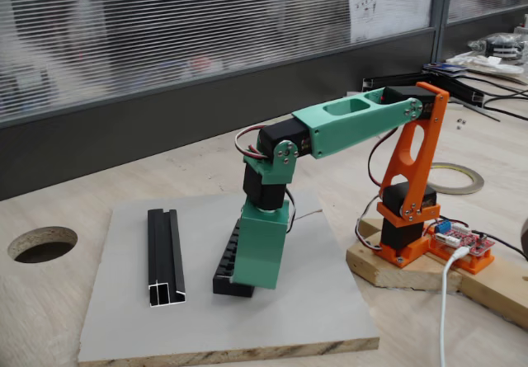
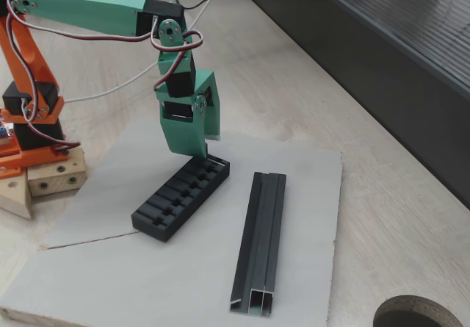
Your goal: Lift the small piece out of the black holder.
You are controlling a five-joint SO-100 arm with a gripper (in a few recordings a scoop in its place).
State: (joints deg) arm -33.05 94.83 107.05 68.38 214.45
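Nearest us the channel rail [image 2: 261, 239] lies idle while we hold our gripper [image 2: 202, 149], jaw state unclear, over the black holder [image 2: 180, 196], needing a precise pinch next.

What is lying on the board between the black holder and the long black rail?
Nothing: between the black holder and rail, both fixed views show bare grey board.

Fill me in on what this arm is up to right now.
The green gripper is pointed straight down over one end of the black holder, its tips right at the slotted top. It seems to be going for the small piece there, but that piece is too small or hidden to make out, so a grasp can't be confirmed. The black channel rail lies alongside, untouched, on the same grey board.
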